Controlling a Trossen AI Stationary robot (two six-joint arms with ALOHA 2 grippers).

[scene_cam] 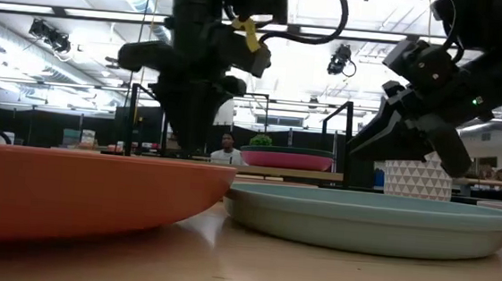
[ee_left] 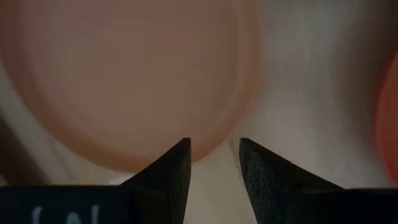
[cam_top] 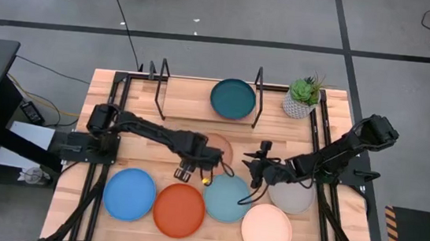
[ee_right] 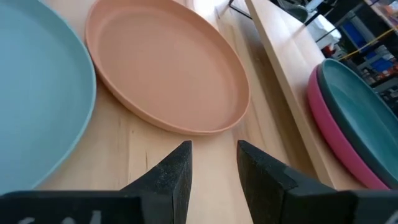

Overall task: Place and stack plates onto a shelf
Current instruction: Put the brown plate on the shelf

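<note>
The shelf [cam_top: 201, 103] holds a dark teal plate [cam_top: 233, 98] stacked on a magenta plate [ee_right: 329, 118]. The peach plate [cam_top: 222, 148] lies flat on the table in front of the shelf. My left gripper [ee_left: 214, 146] is open and points down over the peach plate's [ee_left: 124, 74] rim without touching it. My right gripper [ee_right: 214, 149] is open above the table, just right of the peach plate [ee_right: 168, 74], touching nothing. Blue [cam_top: 129, 194], orange [cam_top: 179, 210], light turquoise [cam_top: 227, 197], cream [cam_top: 266, 230] and grey [cam_top: 295, 195] plates lie along the near side.
A small potted plant [cam_top: 303, 97] stands right of the shelf's black end frame [cam_top: 259, 85]. The shelf's left half [cam_top: 185, 98] is bare board. Black rails [cam_top: 108, 118] run along the table's sides. In the low view the orange plate [scene_cam: 77, 190] and turquoise plate [scene_cam: 370, 220] fill the foreground.
</note>
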